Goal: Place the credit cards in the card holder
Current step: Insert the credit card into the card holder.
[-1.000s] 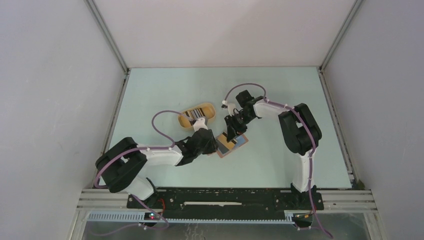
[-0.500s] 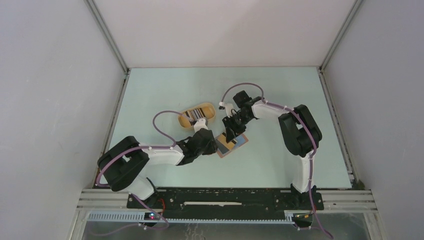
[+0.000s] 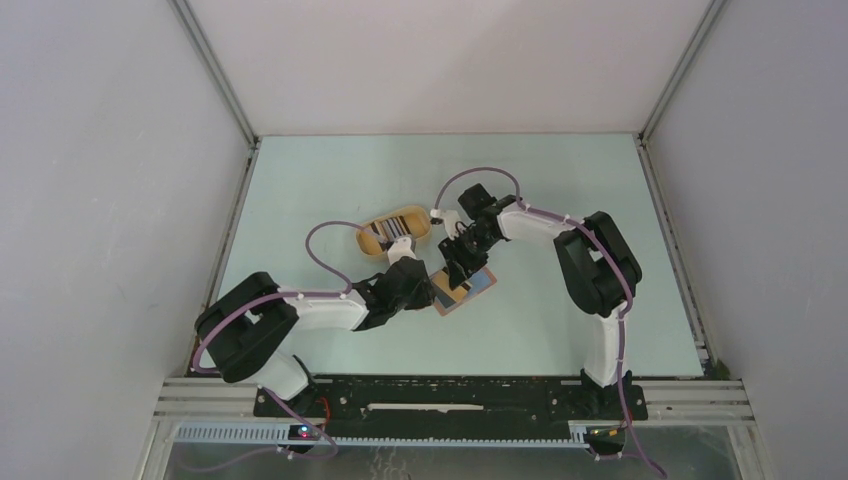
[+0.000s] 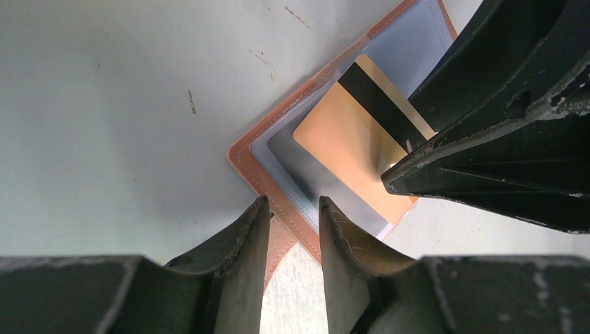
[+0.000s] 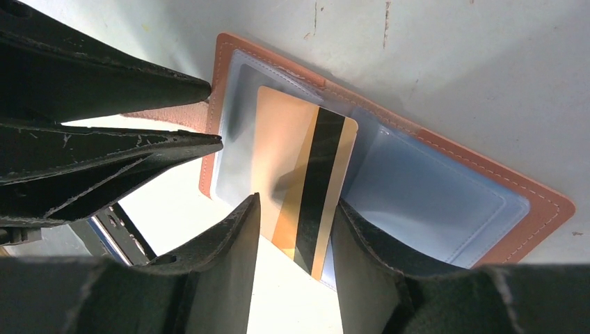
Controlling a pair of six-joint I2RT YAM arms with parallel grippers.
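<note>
On the desk [image 3: 300, 190], from the left: the left gripper [image 4: 292, 229], jaws narrow, pins the open card holder [image 5: 445, 188] by its edge so the right gripper [image 5: 289, 229], jaws slackened apart, can seat the gold card [image 5: 303, 181]

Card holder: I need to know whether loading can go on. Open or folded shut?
Open: the card holder lies spread flat, clear sleeves up, a gold card on it.

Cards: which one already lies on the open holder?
The gold card with the black stripe, on the holder; the others sit in the tray.
</note>
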